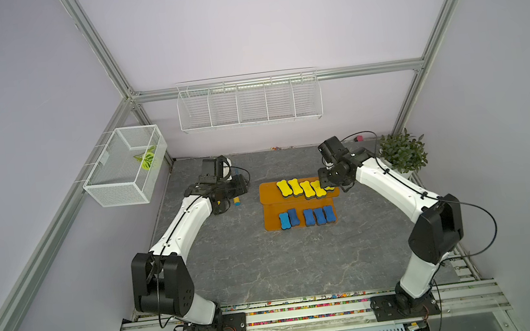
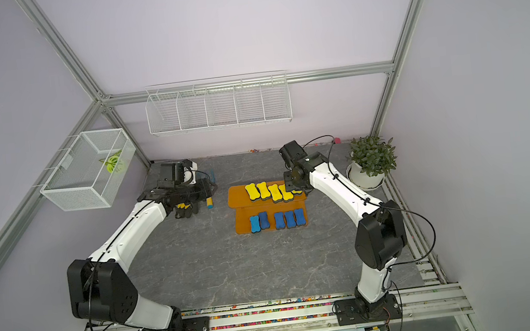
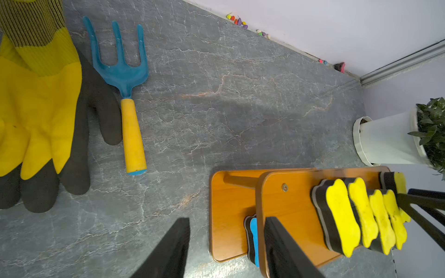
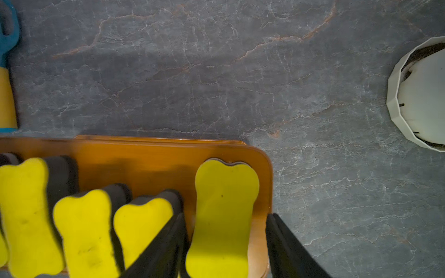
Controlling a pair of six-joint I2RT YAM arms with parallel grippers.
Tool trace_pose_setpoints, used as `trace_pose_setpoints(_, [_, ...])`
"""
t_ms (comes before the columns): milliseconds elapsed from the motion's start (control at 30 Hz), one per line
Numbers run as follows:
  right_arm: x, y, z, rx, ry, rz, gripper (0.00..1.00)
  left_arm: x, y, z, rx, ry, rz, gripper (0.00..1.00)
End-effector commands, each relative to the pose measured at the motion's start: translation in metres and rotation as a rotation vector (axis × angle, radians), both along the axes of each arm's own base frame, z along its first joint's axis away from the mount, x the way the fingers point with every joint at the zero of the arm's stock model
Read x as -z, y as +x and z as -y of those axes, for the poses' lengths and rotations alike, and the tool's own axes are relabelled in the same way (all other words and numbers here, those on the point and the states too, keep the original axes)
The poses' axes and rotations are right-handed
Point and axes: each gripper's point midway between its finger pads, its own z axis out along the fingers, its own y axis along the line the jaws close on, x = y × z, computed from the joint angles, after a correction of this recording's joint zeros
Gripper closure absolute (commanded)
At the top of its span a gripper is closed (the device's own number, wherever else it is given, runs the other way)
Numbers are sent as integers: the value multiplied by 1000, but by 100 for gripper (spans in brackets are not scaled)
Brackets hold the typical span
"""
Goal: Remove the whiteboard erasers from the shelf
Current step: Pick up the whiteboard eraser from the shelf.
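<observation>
Right wrist view puts us closest: the right gripper [image 4: 225, 216] stands spread around the end yellow eraser [image 4: 226, 183]. One finger is wedged between it and the neighbouring yellow eraser [image 4: 142, 226]. The other is just outside the corner of the shelf [image 4: 149, 163] with a strip of board showing, so nothing is clamped yet. Left wrist view shows the left gripper [image 3: 226, 220] parted and empty, off the shelf's other end, over by the gloves [image 3: 36, 108]. Farther off in a top view, all ten pieces sit on the shelf: five yellow on the upper board and the blue erasers [image 1: 307, 217] in a row on the lower one. We judge nothing removed so far. Beyond lie the garden fork [image 3: 120, 72] and the white plant pot [image 4: 421, 96] on the grey table [image 4: 216, 72].

We see three risks:
- The inner finger may drag the neighbour along as it closes or lifts.
- The outer finger may catch the board's edge and shove the light shelf.
- Soft foam may squash and slip.

We can read no brand, label or writing anywhere.
</observation>
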Motion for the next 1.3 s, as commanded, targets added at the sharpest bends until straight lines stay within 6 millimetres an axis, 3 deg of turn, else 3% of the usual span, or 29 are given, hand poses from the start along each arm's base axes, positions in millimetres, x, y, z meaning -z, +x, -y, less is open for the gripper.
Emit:
trace_pose_setpoints(0, [-1,6,-4,-6,-6,15,41,3,-4,-2,7,27,-2,45])
trace_pose_setpoints(667, [22,10,2,16,-61,-29,54,8,-2,-3,2,37,-14,50])
trace_pose_setpoints(833, [14,10,4,22,-64,-6,58,8,-3,-2,4,42,-15,50])
trace_pose_setpoints(1067, [-14,7,11,29,-59,62,63,1,-12,2,16,40,0,50])
trace_pose_setpoints(1267, [-35,-6,20,33,-55,109,65,-6,-21,13,49,14,3,50])
